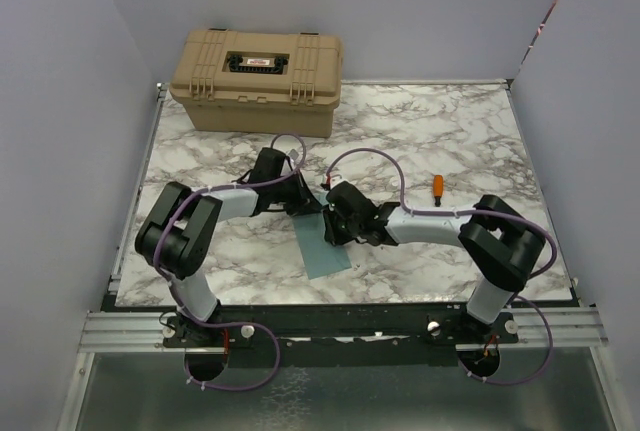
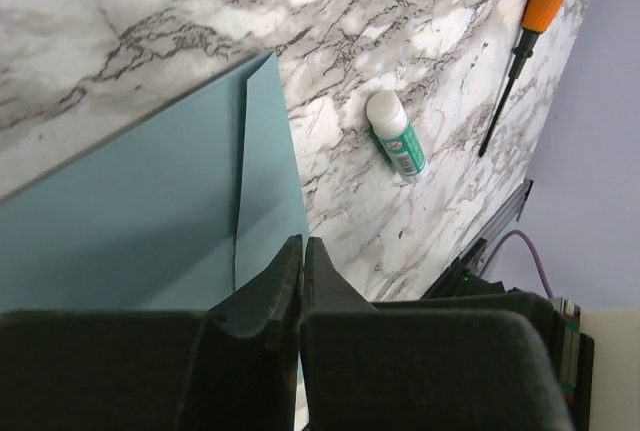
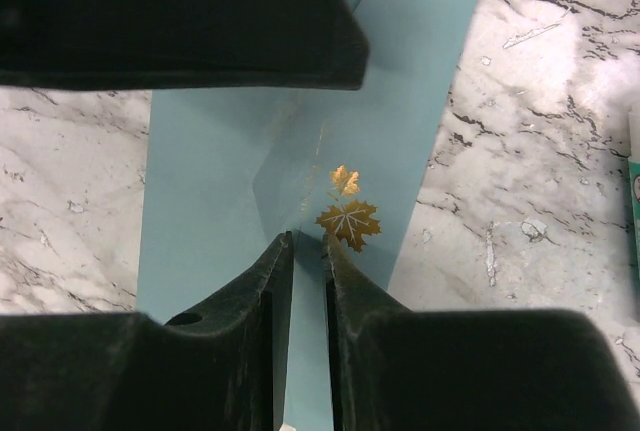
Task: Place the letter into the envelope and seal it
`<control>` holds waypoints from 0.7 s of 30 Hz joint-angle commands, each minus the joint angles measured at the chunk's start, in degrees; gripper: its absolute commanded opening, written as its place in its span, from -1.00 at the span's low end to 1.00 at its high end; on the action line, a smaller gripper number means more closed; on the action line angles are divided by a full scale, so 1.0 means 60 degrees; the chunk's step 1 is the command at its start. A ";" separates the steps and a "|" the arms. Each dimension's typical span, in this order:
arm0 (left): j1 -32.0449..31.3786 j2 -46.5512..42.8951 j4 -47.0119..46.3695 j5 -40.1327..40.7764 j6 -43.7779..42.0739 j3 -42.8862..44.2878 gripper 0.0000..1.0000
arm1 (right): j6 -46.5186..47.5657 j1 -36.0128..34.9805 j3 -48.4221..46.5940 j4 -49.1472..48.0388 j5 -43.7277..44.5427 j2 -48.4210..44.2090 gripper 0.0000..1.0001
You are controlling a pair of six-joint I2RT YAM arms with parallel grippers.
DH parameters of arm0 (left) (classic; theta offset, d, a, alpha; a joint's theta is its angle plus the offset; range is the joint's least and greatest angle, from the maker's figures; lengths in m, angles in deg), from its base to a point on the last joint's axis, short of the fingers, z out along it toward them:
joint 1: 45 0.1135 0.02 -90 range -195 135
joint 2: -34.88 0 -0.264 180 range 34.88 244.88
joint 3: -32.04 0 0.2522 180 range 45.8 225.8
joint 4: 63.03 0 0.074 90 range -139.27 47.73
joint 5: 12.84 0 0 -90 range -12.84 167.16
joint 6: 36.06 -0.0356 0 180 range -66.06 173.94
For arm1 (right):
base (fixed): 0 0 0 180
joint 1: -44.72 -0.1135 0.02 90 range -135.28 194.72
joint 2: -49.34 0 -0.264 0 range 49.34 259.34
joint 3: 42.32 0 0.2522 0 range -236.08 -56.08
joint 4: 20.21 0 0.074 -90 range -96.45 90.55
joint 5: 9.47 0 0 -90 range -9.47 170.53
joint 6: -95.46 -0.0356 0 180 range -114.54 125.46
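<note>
Left tool (image 2: 302, 244) closed at the envelope (image 2: 130, 211) edge; right tool (image 3: 307, 241) slightly apart by the gold maple leaf (image 3: 348, 223); sealing likely needs even downward pressure.

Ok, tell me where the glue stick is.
In the left wrist view, right of centre, the glue stick lies on the tabletop between the teal envelope and the orange-handled screwdriver.

The left arm (image 1: 228, 199) and right arm (image 1: 432, 223) fold inward, wrists nearly meeting; left pincer (image 2: 302, 251) closed tight, right pincer (image 3: 305, 246) narrowly parted.
</note>
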 commanded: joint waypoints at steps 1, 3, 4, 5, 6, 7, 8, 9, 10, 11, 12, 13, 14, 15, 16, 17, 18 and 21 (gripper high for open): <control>-0.0020 0.0720 -0.0735 -0.0634 0.0073 0.0335 -0.95 | 0.0472 0.0017 0.0557 0.0232 0.0434 0.0237 -0.54; -0.0020 0.0969 -0.0687 -0.0474 0.0045 0.0272 -0.96 | 0.0461 0.0017 0.0594 0.0275 0.0496 0.0226 -0.54; -0.0014 0.1064 -0.0590 -0.0341 0.0001 0.0234 -0.97 | 0.0445 0.0008 0.0622 0.0304 0.0555 0.0184 -0.54; -0.0006 0.1124 -0.0415 -0.0187 -0.0068 0.0193 -0.99 | 0.0432 0.0016 0.0633 0.0353 0.0645 0.0144 -0.54; -0.0005 0.1157 -0.0272 -0.0008 -0.0137 0.0127 -1.00 | 0.0416 0.0017 0.0639 0.0424 0.0719 0.0077 -0.54; 0.0006 0.1153 -0.0214 0.0118 -0.0144 0.0016 -1.00 | 0.0394 0.0017 0.0642 0.0519 0.0776 -0.0008 -0.54; 0.0009 0.1135 -0.0231 0.0149 -0.0147 -0.0139 -1.00 | 0.0393 0.0016 0.0586 0.0741 0.0856 -0.0112 -0.54; 0.0009 0.1096 -0.0295 0.0165 -0.0145 -0.0303 -1.00 | 0.0409 0.0017 0.0465 0.0935 0.0835 -0.0210 -0.54; 0.0008 0.1069 -0.0395 0.0155 -0.0120 -0.0479 -1.00 | 0.0459 0.0017 0.0357 0.1092 0.0752 -0.0322 -0.54; 0.0018 0.1071 -0.0462 0.0142 -0.0098 -0.0629 -1.00 | 0.0502 0.0017 0.0246 0.1256 0.0681 -0.0399 -0.54; 0.0023 0.1091 -0.0525 0.0108 -0.0075 -0.0754 -1.00 | 0.0527 0.0008 0.0102 0.1386 0.0635 -0.0440 -0.54; 0.0033 0.1125 -0.0583 0.0071 0.0003 -0.0891 -1.00 | 0.0529 0.0016 -0.0070 0.1536 0.0620 -0.0445 -0.54; 0.0058 0.1168 -0.0729 -0.0040 0.0141 -0.1021 -1.00 | 0.0527 0.0017 -0.0291 0.1709 0.0655 -0.0383 -0.54; 0.0100 0.1175 -0.0940 -0.0206 0.0315 -0.1186 -1.00 | 0.0452 0.0017 -0.0523 0.1877 0.0696 -0.0295 -0.54; 0.0158 0.1180 -0.1107 -0.0265 0.0497 -0.1318 -1.00 | 0.0378 0.0017 -0.0769 0.1991 0.0753 -0.0194 -0.54; 0.0220 0.1165 -0.1197 -0.0282 0.0618 -0.1428 -1.00 | 0.0226 0.0017 -0.1008 0.2124 0.0842 -0.0073 -0.54; 0.0279 0.1155 -0.1231 -0.0304 0.0717 -0.1497 -1.00 | 0.0114 0.0017 -0.1278 0.2201 0.0873 0.0061 -0.53; 0.0469 0.1132 -0.1308 -0.0343 0.0989 -0.1610 -1.00 | -0.0195 -0.0008 -0.1924 0.2457 0.1017 0.0454 -0.49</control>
